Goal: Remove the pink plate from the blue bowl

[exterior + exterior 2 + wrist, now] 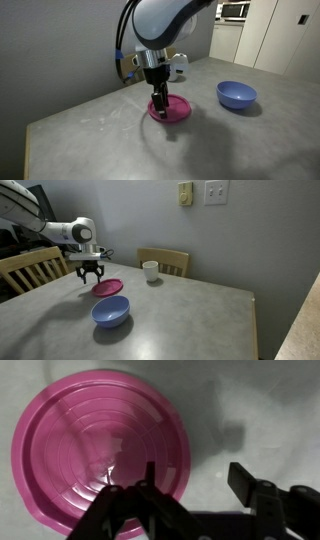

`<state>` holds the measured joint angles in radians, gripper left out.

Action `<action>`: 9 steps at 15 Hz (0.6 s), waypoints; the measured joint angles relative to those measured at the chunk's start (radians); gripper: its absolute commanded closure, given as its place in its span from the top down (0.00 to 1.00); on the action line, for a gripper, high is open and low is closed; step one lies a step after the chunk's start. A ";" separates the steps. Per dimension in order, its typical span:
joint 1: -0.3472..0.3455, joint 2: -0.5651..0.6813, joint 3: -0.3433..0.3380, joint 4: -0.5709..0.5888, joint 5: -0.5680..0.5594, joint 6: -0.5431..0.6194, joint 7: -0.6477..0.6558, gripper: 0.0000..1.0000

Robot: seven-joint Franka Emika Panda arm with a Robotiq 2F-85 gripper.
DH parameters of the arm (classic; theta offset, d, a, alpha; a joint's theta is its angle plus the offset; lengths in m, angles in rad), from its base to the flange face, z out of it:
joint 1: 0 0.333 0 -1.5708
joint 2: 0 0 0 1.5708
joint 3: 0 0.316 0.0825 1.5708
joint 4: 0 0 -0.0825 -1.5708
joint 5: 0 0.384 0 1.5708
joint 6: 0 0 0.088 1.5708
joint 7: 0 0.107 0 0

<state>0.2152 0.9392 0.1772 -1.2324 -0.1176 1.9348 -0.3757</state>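
The pink plate [171, 108] lies flat on the grey table, apart from the blue bowl [237, 94]. In an exterior view the plate [108, 287] sits just behind the bowl [111, 311]. My gripper [159, 99] hangs just over the plate's edge, jaws open and empty. In the wrist view the plate [95, 445] fills the left. One finger is over its rim, the other over bare table, with the gripper [195, 478] open between them. The bowl is empty.
A white mug [151, 271] stands at the table's back edge by a wooden chair [165, 258]. Another chair [35, 268] stands by the arm. The grey table [110, 135] has a near edge falling off to the left.
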 measured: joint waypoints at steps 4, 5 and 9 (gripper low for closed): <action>0.011 -0.025 -0.008 0.004 -0.032 -0.070 0.018 1.00; 0.016 -0.036 -0.010 0.004 -0.042 -0.096 0.023 1.00; 0.039 -0.083 -0.011 0.003 -0.079 -0.175 0.037 1.00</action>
<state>0.2539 0.8564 0.1666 -1.2297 -0.1967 1.7600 -0.3387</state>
